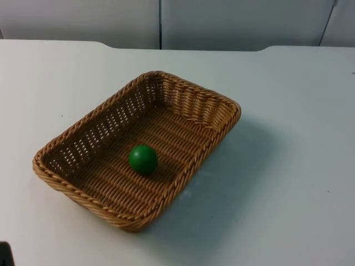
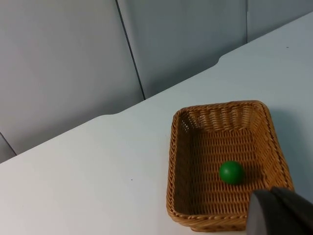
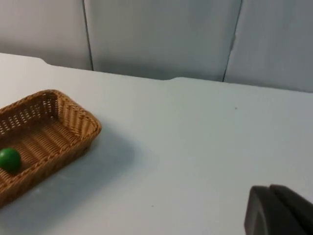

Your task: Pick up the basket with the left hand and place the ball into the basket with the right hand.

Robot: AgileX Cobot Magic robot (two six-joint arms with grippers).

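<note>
A rectangular brown wicker basket rests flat on the white table, turned at an angle. A green ball lies inside it on the woven floor, near the middle. In the left wrist view the basket and ball lie below and ahead of my left gripper, which hangs high above the table, clear of the rim. In the right wrist view the basket with the ball sits far off to the side of my right gripper, which hovers over bare table. Neither gripper holds anything.
The white table top spreads wide around the basket. It ends at the grey partition wall behind. A small black shape pokes in at the front left edge of the top view.
</note>
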